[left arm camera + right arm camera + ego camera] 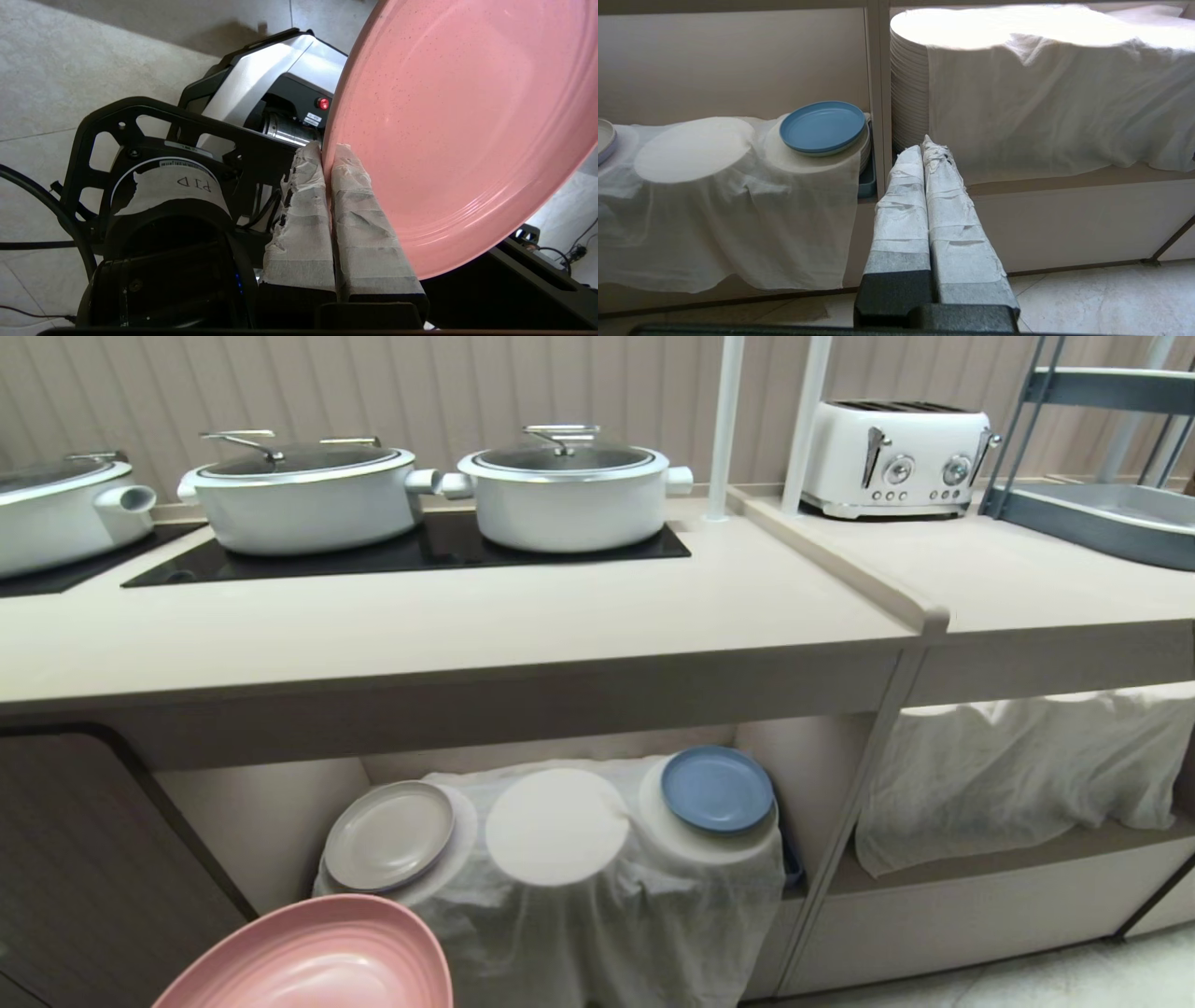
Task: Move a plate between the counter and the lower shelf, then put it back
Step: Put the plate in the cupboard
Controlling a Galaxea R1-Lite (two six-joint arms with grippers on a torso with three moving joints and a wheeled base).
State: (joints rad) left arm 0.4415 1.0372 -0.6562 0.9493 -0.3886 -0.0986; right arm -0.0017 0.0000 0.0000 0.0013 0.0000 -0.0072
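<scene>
Nearest, the pink plate (317, 957) hangs tilted over the tiled floor (42, 84), its rim pinched by the left gripper (327, 154). The right gripper (928, 149) is clenched, empty (low before the alcoves). Beyond, the lower shelf (261, 812) holds a cream plate (387, 835) and blue plate (717, 788); above, the counter (448, 616).
</scene>
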